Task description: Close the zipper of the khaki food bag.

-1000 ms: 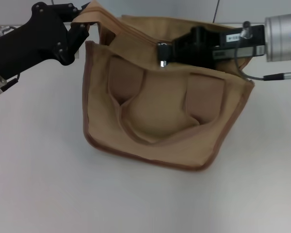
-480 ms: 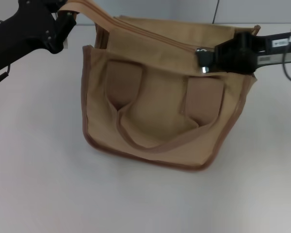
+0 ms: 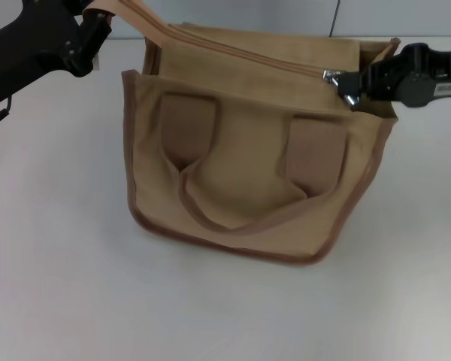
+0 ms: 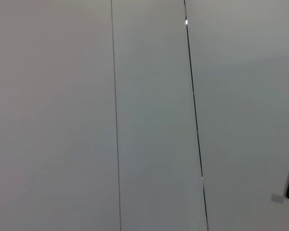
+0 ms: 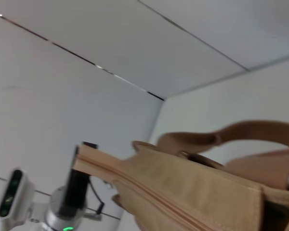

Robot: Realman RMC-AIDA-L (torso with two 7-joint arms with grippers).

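The khaki food bag [image 3: 240, 173] stands on the white table in the head view, its front handle loop [image 3: 225, 222] hanging down. The zipper [image 3: 248, 54] runs across its top panel. My right gripper [image 3: 349, 84] is at the bag's right top corner, shut on the silver pull tab [image 3: 334, 75]. My left gripper [image 3: 90, 21] is at the bag's left top corner, shut on a tan strap end of the bag and holding it taut. The right wrist view shows the bag's top [image 5: 197, 187] with the zipper line [image 5: 154, 195] shut along it, and my left arm [image 5: 62, 211] beyond.
The white table [image 3: 60, 271] stretches around the bag to the front and left. A white panelled wall [image 3: 286, 15] stands close behind the bag. The left wrist view shows white wall panels [image 4: 149, 120] and a black device at the right edge.
My right gripper has moved right along the bag's top with the pull tab, from the middle to the right corner. My left gripper has shifted left, holding the strap.
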